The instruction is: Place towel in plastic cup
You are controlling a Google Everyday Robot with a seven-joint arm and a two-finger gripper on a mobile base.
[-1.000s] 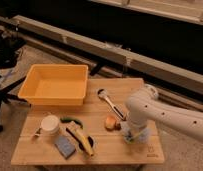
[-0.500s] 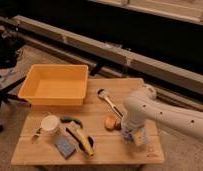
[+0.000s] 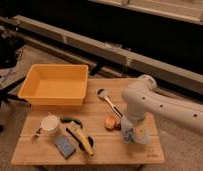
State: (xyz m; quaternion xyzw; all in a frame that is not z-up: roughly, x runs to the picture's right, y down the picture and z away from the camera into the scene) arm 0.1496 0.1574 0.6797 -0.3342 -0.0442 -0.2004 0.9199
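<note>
On the far left of the wooden table [image 3: 115,152] sits the yellow bin [image 3: 56,89], open and set back toward the rear edge. In front of it, near the front-left corner, stands the white plastic cup [image 3: 50,123], upright with its mouth facing up. Just right of the cup lie a dark green object [image 3: 71,120], a blue sponge [image 3: 65,146] and a banana [image 3: 81,140], the banana running diagonally toward the front edge. Further right, a long-handled utensil [image 3: 109,101] lies slantwise with its round head toward the bin, and a small orange object [image 3: 111,122] rests near its lower end. At the right side the white arm [image 3: 160,107] bends down over the table, and the gripper [image 3: 133,132] points straight down just beside the orange object, its tip well above the tabletop. Whether its fingers are parted or closed cannot be told from this view. A pale bluish-white mass at the gripper's tip may be the towel [image 3: 129,135], but I cannot tell whether it is held or merely lying under the fingers. The relation that matters is plain: the cup lies well apart from the gripper, to its left across the table, with the banana and sponge between them. Carrying the towel there would likely call for a lift high enough to pass over those items before lowering into the cup's mouth.
</note>
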